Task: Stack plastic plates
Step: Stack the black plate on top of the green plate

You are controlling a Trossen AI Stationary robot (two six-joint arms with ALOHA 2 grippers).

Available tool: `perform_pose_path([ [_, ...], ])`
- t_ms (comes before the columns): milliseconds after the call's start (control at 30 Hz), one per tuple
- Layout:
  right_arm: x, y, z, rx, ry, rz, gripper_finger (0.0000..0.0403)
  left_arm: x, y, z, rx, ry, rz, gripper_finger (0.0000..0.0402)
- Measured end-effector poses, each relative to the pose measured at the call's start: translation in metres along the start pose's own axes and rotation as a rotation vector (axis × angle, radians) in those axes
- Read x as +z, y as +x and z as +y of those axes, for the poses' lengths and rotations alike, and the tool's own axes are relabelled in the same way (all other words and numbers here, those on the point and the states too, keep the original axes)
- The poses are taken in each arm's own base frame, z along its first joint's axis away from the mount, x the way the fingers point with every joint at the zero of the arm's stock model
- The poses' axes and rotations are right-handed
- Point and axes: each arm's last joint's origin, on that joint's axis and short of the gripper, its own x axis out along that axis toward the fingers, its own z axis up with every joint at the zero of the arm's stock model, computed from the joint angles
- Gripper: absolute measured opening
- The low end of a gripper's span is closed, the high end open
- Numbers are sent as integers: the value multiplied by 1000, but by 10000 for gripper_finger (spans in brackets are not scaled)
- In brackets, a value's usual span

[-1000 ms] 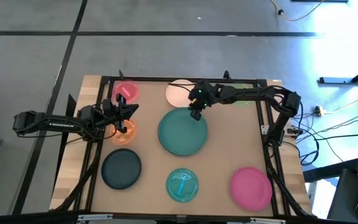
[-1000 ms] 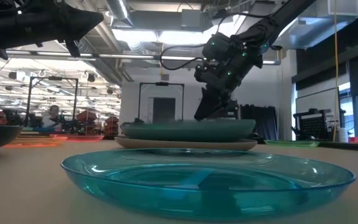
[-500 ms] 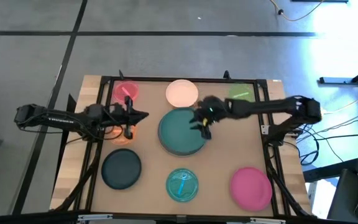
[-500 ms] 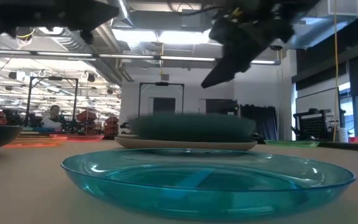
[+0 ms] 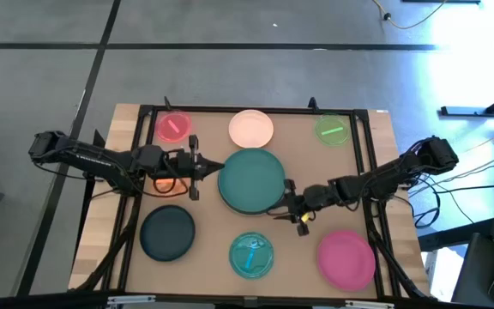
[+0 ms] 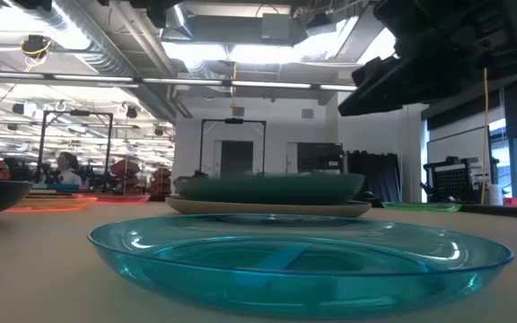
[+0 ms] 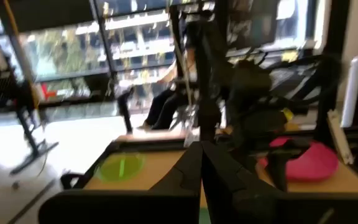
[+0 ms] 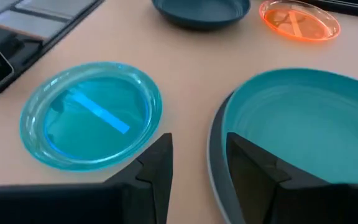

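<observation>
A big teal plate (image 5: 251, 178) lies in a grey plate whose rim (image 8: 215, 149) shows under it at mid-table. My right gripper (image 5: 277, 209) (image 8: 197, 162) is open at the stack's near-right edge, its fingers well above that rim. My left gripper (image 5: 215, 168) (image 7: 201, 168) is shut, pointing right, just left of the teal plate and above the orange plate (image 5: 168, 183). Flat on the table lie the light blue plate (image 5: 252, 255), navy plate (image 5: 167, 233), magenta plate (image 5: 346, 259), pale pink plate (image 5: 251, 129), small pink plate (image 5: 172, 127) and green plate (image 5: 333, 130).
A black frame (image 5: 256, 110) runs along the table's far edge and down both sides. The light blue plate (image 8: 92, 115) lies close by the right gripper on its near side. Bare tabletop (image 5: 316, 172) shows right of the stack. A person (image 6: 65, 166) sits in the room far behind.
My right gripper has risen off the teal plate's far rim, swung over the plate toward the table's near edge and is now above the stack's near-right edge. My left gripper has moved right, toward the teal plate. The teal plate stays on the grey one.
</observation>
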Motion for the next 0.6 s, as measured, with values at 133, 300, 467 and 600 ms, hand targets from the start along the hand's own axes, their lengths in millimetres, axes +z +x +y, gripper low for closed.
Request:
perform_pose_path([
  [133,3,0,4,-10,-10,-32,138,4,3,0,-14,-18,188,27],
  [300,3,0,4,-4,-4,-32,138,5,-2,-1,-4,-89,500,96],
  [467,0,0,4,0,41,1,138,-11,-17,0,8,-155,779,148],
  [600,0,0,4,-16,42,-3,138,-30,-31,-3,-13,-177,972,157],
])
